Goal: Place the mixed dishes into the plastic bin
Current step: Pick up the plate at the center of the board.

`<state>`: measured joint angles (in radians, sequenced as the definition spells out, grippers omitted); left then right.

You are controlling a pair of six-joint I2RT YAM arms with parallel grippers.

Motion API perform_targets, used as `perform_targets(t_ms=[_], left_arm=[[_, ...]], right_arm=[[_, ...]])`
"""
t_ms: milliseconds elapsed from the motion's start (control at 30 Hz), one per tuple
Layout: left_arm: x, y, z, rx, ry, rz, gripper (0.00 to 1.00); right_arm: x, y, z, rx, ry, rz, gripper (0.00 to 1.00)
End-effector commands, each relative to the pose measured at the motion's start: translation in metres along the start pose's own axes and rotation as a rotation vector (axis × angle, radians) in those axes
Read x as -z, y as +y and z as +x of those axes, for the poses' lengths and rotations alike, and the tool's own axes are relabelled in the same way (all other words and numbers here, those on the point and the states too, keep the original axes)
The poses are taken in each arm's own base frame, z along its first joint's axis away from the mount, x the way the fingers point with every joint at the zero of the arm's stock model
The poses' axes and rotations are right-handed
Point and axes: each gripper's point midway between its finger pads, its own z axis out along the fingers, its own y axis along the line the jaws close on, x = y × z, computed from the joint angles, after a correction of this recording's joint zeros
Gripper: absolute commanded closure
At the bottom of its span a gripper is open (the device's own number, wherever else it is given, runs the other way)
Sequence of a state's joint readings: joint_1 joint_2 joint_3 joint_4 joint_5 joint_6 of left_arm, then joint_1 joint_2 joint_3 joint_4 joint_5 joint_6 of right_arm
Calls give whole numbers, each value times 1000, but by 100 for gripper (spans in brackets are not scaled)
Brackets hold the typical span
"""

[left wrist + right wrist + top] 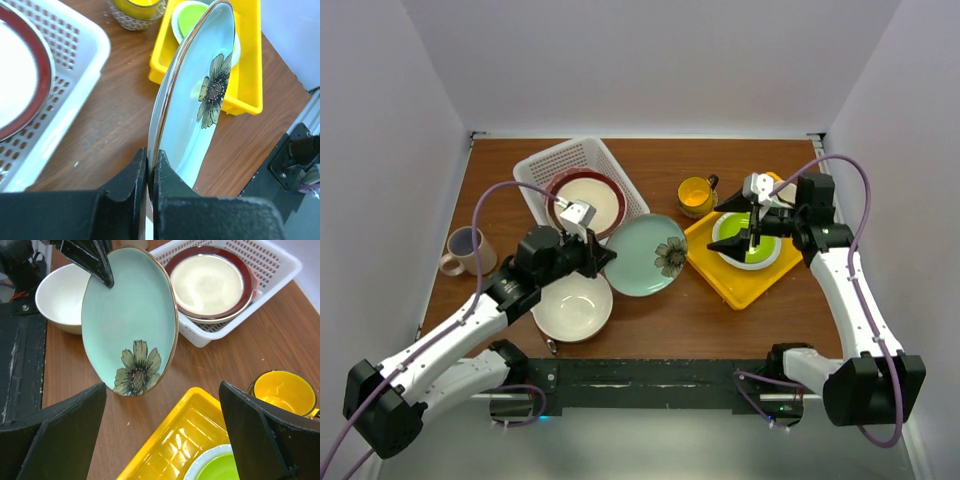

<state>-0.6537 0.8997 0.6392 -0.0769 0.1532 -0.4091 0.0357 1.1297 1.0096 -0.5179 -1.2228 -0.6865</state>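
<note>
The left pincer (150, 161) clamps the rim of a pale teal flower plate (130, 320) and holds it steeply tilted over the middle of the counter (770, 330), between the plastic bin (545, 165) and a yellow tray (725, 275). The flower end hangs lowest; whether that edge touches the wood cannot be told.

The bin sits toward the far left corner of the counter. Stacked dishes lie inside it, a dark red-rimmed plate on top.

The right pincer (160, 435) hangs with its jaws spread wide and nothing between them, above the tray toward the right edge. A lime-green plate (762, 256) rests in the tray.

The job looks early. Stacked dishes are in the bin, and the teal plate is in hand, just beside the bin's near right corner but not yet over its rim.

Three more dishes wait on the wood. A large cream bowl (572, 306) sits by the near edge, left of centre. A pinkish mug (465, 250) stands at the left edge. A yellow mug (697, 196) stands just off the tray's far corner.

The likely next step is to carry the teal plate over the rim and lay it in the bin.
</note>
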Motion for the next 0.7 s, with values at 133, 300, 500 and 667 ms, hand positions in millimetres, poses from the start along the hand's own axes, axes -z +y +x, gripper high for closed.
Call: perform_targets(t_ms=[133, 300, 500, 667], left_arm=[[30, -2, -97, 24, -296, 2, 100], [37, 17, -127, 52, -366, -55, 100], [38, 43, -157, 120, -426, -82, 100], [32, 78, -172, 209, -453, -102, 100]], right_arm=[[7, -12, -26, 45, -80, 97, 2], [8, -13, -25, 34, -81, 105, 2], [8, -14, -25, 35, -85, 110, 2], [8, -13, -24, 30, -87, 107, 2]])
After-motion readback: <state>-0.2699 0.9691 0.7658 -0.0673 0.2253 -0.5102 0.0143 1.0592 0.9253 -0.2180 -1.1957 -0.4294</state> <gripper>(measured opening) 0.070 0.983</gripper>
